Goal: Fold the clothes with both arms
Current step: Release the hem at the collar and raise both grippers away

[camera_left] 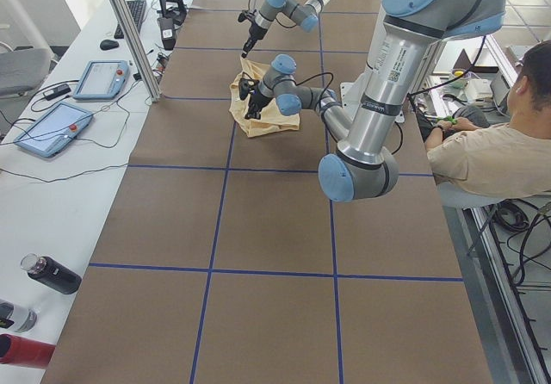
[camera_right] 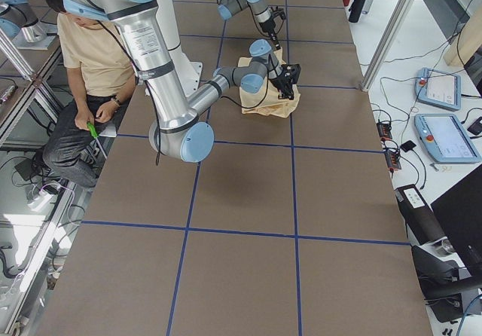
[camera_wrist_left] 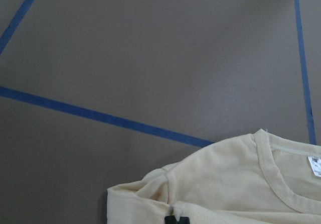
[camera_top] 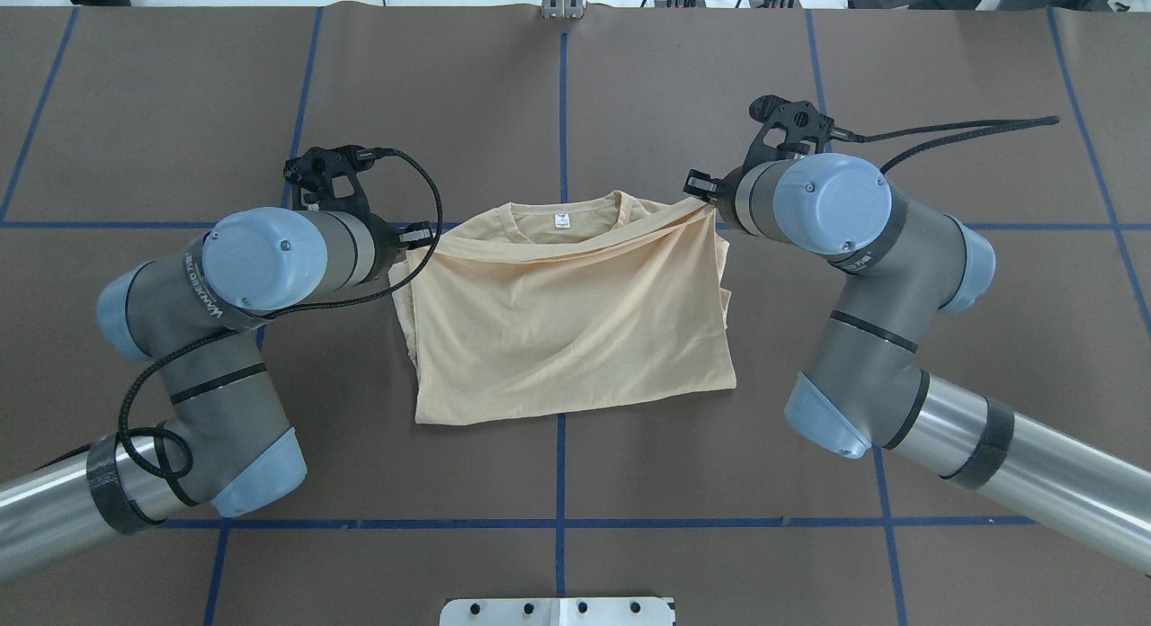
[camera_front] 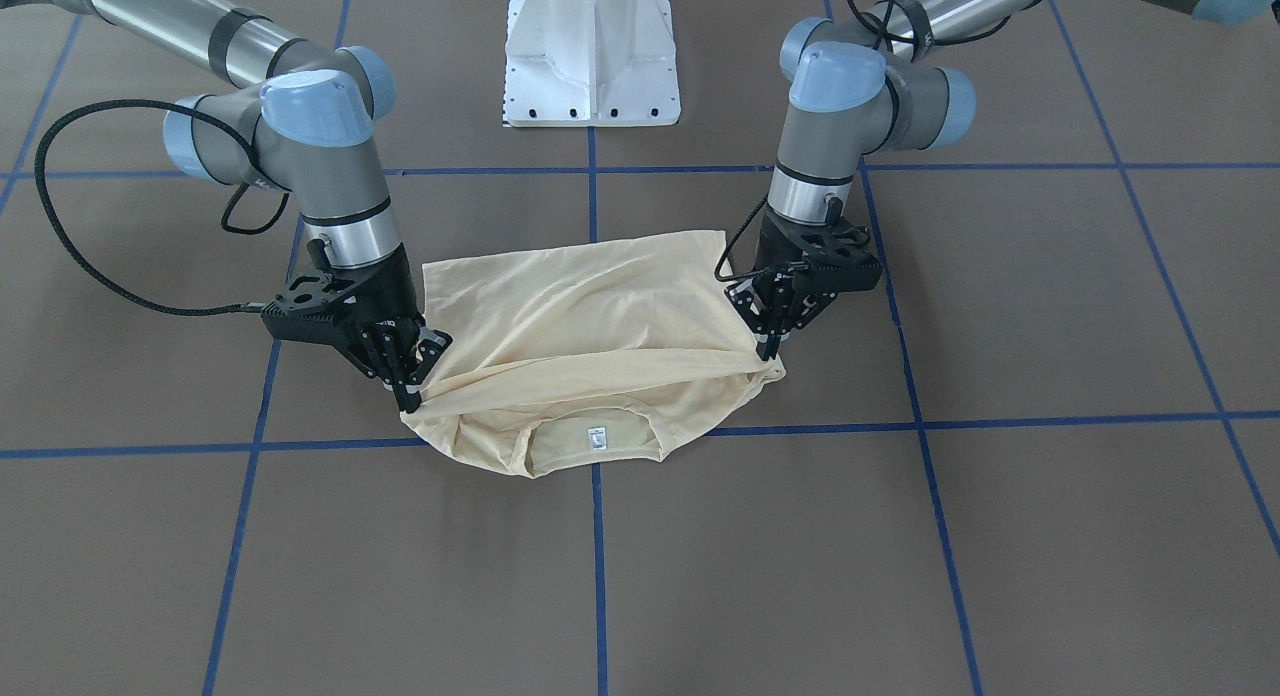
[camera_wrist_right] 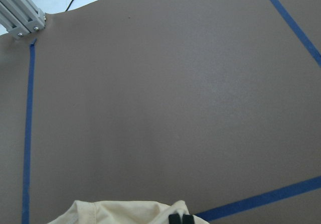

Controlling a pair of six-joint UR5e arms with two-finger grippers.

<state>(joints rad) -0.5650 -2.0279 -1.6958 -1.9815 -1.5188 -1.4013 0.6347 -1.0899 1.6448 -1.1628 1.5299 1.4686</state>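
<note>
Pinching shirt edge | left claw and right claw clamped on it | both tilted down, inward

Counter: matte brown sheet, gridded with blue tape lines. White side bench along one long edge carries two teach pendants and bottles. Aluminium post stands upright at that edge. Operator seated opposite. Light bright, even
</note>
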